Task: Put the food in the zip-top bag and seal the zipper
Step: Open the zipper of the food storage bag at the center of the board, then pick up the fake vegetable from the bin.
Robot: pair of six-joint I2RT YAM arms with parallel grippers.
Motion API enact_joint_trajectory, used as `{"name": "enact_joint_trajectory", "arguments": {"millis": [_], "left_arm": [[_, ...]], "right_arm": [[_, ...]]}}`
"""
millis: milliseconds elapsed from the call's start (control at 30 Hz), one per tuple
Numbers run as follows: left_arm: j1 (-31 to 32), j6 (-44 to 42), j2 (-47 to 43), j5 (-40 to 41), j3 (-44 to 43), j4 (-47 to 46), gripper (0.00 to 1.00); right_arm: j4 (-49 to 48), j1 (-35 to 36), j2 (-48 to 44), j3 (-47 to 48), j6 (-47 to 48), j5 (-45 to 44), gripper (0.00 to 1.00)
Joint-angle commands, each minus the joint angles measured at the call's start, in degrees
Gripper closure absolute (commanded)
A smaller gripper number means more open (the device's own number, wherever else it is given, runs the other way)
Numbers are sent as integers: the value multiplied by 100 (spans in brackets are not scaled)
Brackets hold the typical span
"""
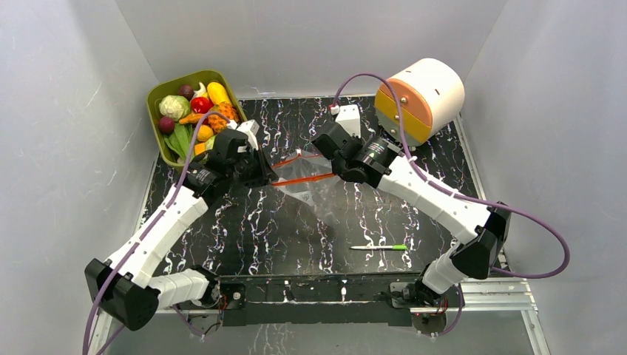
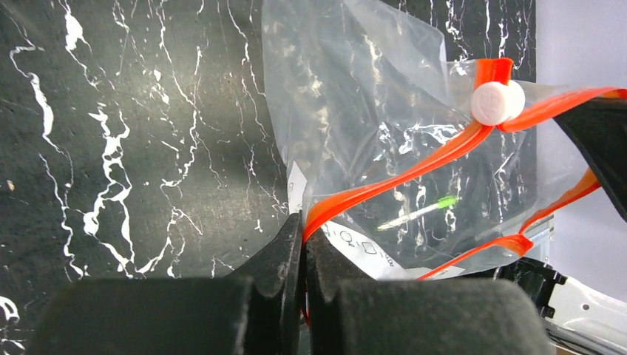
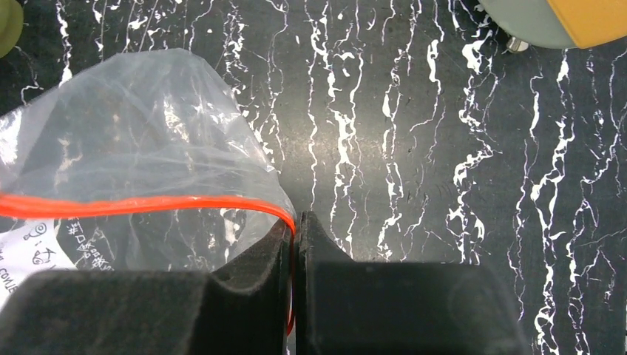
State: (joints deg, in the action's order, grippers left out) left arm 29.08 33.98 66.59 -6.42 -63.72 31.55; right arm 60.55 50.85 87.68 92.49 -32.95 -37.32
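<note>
While two robot arms hold the bag (image 1: pixel 316 196) between them over the middle of a black marbled table (image 1: pixel 296 237), the left gripper (image 2: pixel 303 231) pinches one side of the open red-rimmed mouth (image 2: pixel 392 177) and the right gripper (image 3: pixel 294 225) pinches the opposite side. The food (image 1: pixel 194 111) sits in a green tray (image 1: pixel 181 78) at the far left, apart from the bag.
</note>
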Motion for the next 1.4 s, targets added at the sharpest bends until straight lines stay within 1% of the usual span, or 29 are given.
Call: {"name": "enact_joint_trajectory", "arguments": {"millis": [0, 67, 100, 133, 167, 233, 333, 400, 533, 567, 667, 767, 933, 1067, 1167, 1267, 1367], "left_arm": [[-45, -344, -280, 215, -239, 380, 100], [-44, -267, -313, -55, -182, 141, 100], [-43, -222, -346, -151, -119, -5, 96], [-43, -175, -386, -197, -53, -137, 91], [-47, -124, -424, -208, 42, -251, 83], [-43, -67, -517, -186, 171, -461, 72], [-43, -139, -604, -273, 163, -629, 48], [-43, -187, -625, -185, 33, -560, 36], [-43, -337, -583, 281, -302, -71, 19], [-43, -387, -573, 384, -369, 31, 12], [-44, -535, -509, 635, -530, 275, 2], [-43, -646, -392, 923, -742, 510, 2], [-56, -932, 17, 1701, -1360, 1148, 2], [-138, -1100, 404, 2336, -1809, 1527, 7], [-386, -1142, 673, 2557, -2047, 1622, 12], [-751, -1278, 886, 2634, -2104, 1437, 13], [-1173, -1362, 1151, 2686, -2388, 1425, 14]], "right_arm": [[-141, -51, -381, 21, 117, -76, 100], [-497, -55, -488, -139, 203, 308, 100], [-678, -50, -553, -218, 231, 460, 100], [-824, -57, -604, -306, 247, 556, 100], [-998, -50, -656, -400, 300, 613, 100], [-1233, -50, -715, -568, 384, 678, 100], [-1195, -54, -643, -480, 454, 759, 100], [-1147, -55, -607, -412, 463, 730, 100], [-1011, -58, -539, -260, 530, 594, 100], [-991, -58, -529, -227, 542, 575, 100], [-942, -60, -536, -179, 562, 464, 100], [-954, -62, -570, -210, 604, 341, 100], [-1117, -59, -721, -477, 713, 365, 100], [-1425, -58, -915, -784, 755, 717, 100], [-1599, -58, -1011, -960, 764, 898, 100], [-1730, -59, -1078, -1136, 771, 1079, 100], [-1795, -58, -1179, -1316, 789, 1192, 100]]}}
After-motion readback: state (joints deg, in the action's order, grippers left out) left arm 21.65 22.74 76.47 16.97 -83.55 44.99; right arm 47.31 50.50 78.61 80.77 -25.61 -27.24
